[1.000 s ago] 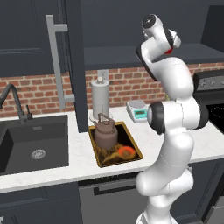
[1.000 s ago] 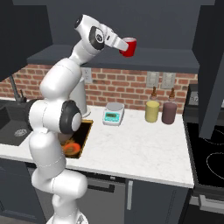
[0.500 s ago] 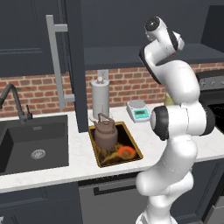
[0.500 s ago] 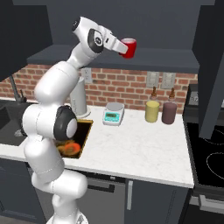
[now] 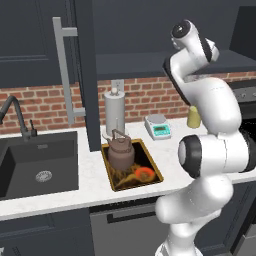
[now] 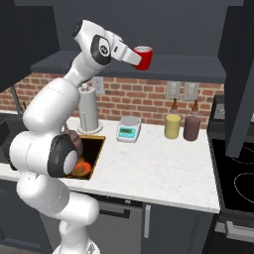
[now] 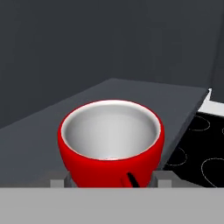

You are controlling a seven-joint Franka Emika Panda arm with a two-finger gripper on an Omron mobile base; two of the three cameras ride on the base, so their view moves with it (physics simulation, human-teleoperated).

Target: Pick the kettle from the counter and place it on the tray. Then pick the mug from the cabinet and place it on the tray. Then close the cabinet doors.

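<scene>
A: What do I see beside the kettle [image 5: 120, 152] on the tray [image 5: 152, 176]?

B: Open tray floor toward me; the open cabinet door [image 5: 85, 75] and the tall cylinder [image 5: 114, 112] crowd its far-left approach.

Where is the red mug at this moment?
The mug is in the gripper, held high in front of the open cabinet, above the counter and to the right of the tray in the right base view.

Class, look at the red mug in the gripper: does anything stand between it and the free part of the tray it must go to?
Nothing visible blocks the way down. The mug is held high at the cabinet shelf; the tray lies below on the counter. The kettle occupies the tray's rear part, its front free.
</scene>
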